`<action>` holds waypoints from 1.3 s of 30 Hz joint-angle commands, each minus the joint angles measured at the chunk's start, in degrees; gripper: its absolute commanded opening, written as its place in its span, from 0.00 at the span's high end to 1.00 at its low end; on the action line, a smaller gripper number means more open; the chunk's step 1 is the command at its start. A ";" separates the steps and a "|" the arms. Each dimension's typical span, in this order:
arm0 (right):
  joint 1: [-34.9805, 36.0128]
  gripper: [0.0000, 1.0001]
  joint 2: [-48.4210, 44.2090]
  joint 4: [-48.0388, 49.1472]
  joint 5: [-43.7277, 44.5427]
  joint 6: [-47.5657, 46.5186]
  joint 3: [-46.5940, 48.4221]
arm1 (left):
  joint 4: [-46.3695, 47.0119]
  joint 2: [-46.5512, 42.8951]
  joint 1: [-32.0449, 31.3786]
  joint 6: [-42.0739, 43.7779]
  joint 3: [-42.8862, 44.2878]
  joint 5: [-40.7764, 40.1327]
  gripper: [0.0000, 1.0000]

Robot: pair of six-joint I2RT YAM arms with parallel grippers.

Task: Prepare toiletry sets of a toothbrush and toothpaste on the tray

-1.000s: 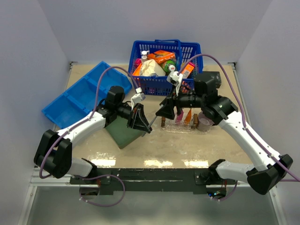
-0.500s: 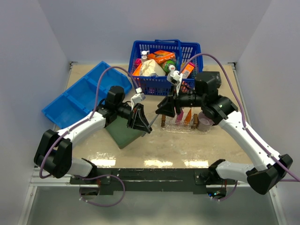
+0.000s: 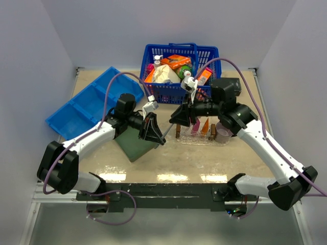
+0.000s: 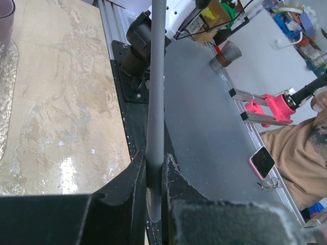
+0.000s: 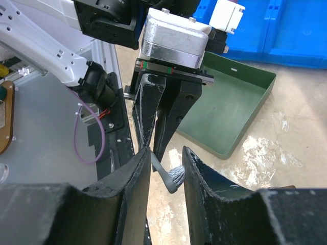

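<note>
My left gripper (image 3: 159, 138) is shut on the handle of a grey toothbrush (image 3: 169, 130), which reaches toward my right gripper (image 3: 177, 119). In the left wrist view the jaws (image 4: 154, 157) pinch the grey handle (image 4: 156, 92). In the right wrist view my right gripper (image 5: 166, 152) is open, with its jaws on either side of the bristled head (image 5: 175, 176). The neck lies against one finger. The clear tray (image 3: 190, 140) with wooden handles holds an orange toothpaste tube (image 3: 205, 126) and a pink one (image 3: 194, 127), below my right gripper.
A purple mug (image 3: 223, 133) stands on the tray's right end. A dark green tray (image 3: 132, 145) lies under my left arm. A blue divided bin (image 3: 84, 108) is at the left. A blue basket (image 3: 179, 71) of goods stands at the back.
My right gripper has moved a little to the left, so its jaws now straddle the brush head. My left gripper has held still with the toothbrush.
</note>
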 commanded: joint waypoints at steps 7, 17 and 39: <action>0.32 0.82 0.27 2.01 -2.12 0.33 0.42 | 1.90 -0.31 0.08 -0.78 -0.45 0.18 1.00; 0.23 1.00 1.58 3.59 5.35 5.08 0.77 | -9.52 1.01 0.17 8.18 2.97 -9.22 0.54; -0.47 1.00 7.82 6.23 17.57 18.70 0.33 | -9.17 -4.36 -3.43 11.53 -0.45 -38.05 0.56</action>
